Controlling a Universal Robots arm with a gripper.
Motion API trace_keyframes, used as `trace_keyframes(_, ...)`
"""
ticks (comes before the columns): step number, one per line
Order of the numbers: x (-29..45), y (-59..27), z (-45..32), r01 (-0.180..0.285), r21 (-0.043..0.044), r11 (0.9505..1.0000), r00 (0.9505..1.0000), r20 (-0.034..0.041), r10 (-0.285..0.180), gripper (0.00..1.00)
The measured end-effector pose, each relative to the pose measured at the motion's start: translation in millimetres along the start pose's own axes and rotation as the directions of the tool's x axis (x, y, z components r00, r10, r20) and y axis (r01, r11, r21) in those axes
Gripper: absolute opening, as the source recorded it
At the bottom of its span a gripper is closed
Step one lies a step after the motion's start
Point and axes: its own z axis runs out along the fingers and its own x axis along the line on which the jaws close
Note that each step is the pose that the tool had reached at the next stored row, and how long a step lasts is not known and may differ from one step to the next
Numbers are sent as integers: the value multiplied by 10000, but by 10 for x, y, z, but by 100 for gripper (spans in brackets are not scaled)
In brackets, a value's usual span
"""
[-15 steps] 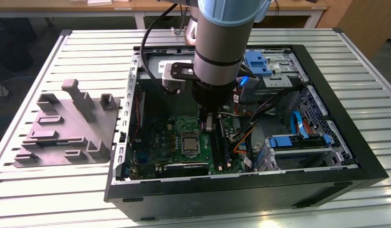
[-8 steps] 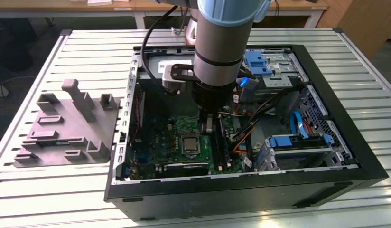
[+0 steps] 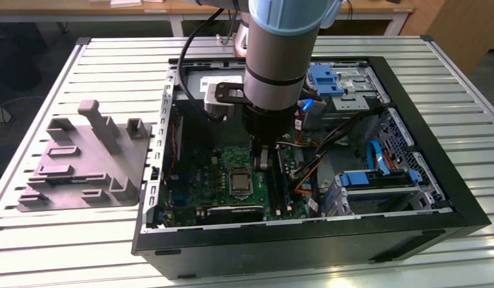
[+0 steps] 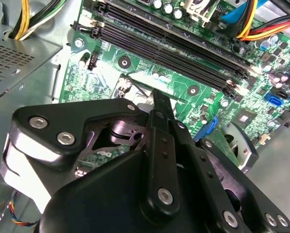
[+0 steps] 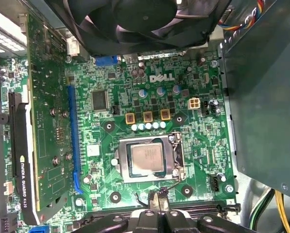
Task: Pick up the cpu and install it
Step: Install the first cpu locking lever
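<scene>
Your gripper (image 3: 261,161) hangs inside the open PC case (image 3: 463,210), just above the board (image 5: 193,131) beside the socket (image 5: 176,160). Fingers look pinched narrow w/ nothing between them. The cpu (image 5: 146,158) already sits in the socket, silver top up. Grey tray (image 3: 79,162) lies outside, on the exterior view's left.

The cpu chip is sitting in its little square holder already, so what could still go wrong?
The cpu lies in the socket, with the gripper low beside it. A small slip there might scrape the green motherboard or nudge the chip crooked. The arm also reaches down between cables, which could perhaps snag on it.
</scene>
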Motion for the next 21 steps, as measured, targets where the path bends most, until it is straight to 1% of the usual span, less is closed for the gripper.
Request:
trace_keyframes(6, 9, 5, 1, 28, 1, 10000, 10000, -1, -28, 11)
trace_keyframes(12, 35, 2, 7, 110, 4, 9999, 9999, -4, -110, 11)
trace_keyframes(17, 58, -2, 27, 186, 6, 9998, 9998, -8, -186, 11)
trace_keyframes(21, 75, -6, 62, 261, 9, 9997, 9997, -12, -261, 11)
